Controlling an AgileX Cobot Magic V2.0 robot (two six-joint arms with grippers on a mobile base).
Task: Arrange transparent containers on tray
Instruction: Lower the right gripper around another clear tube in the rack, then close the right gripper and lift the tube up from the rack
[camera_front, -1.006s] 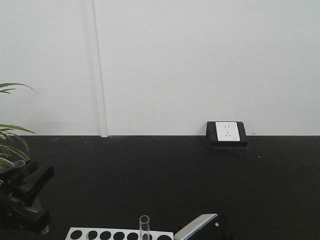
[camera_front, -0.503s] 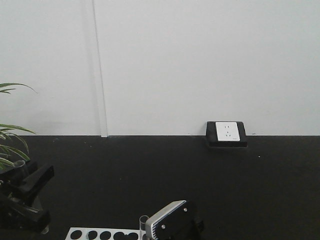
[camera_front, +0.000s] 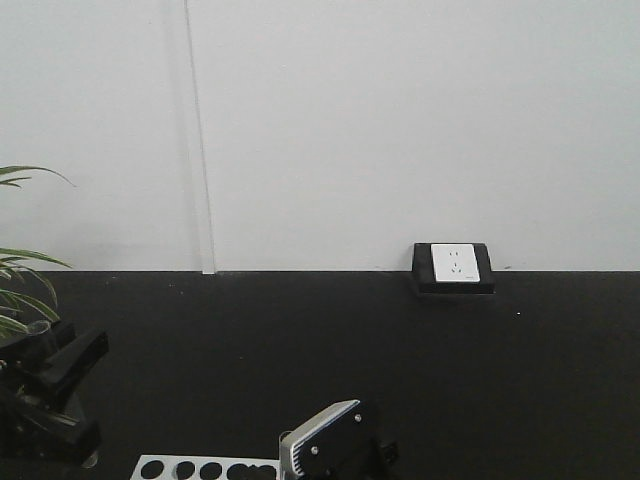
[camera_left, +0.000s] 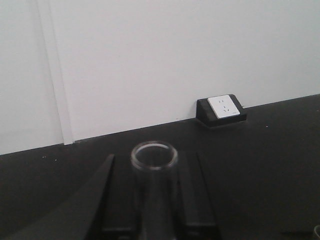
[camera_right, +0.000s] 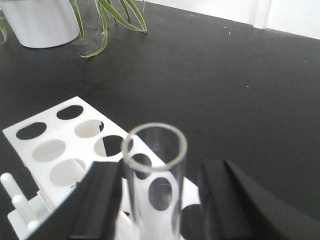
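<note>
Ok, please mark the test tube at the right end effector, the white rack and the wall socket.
test tube (camera_right: 150, 205): right wrist view, glass wall below the rim.
white rack (camera_right: 57, 131): right wrist view, top plate between holes.
wall socket (camera_front: 455, 262): front view, white faceplate.

Two clear test tubes (camera_left: 154, 192) (camera_right: 150, 200) are showing, along with one white rack (camera_right: 62, 131), one potted plant (camera_right: 42, 22) and one wall socket (camera_front: 455, 262) sitting on the counter (camera_front: 330, 350).

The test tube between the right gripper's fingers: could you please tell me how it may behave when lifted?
The test tube looks like thin clear glass, so probably fragile and slippery between the right gripper's black fingers. Being a tall, narrow cylinder, it would likely tip outside the white rack and roll if laid down.
</note>
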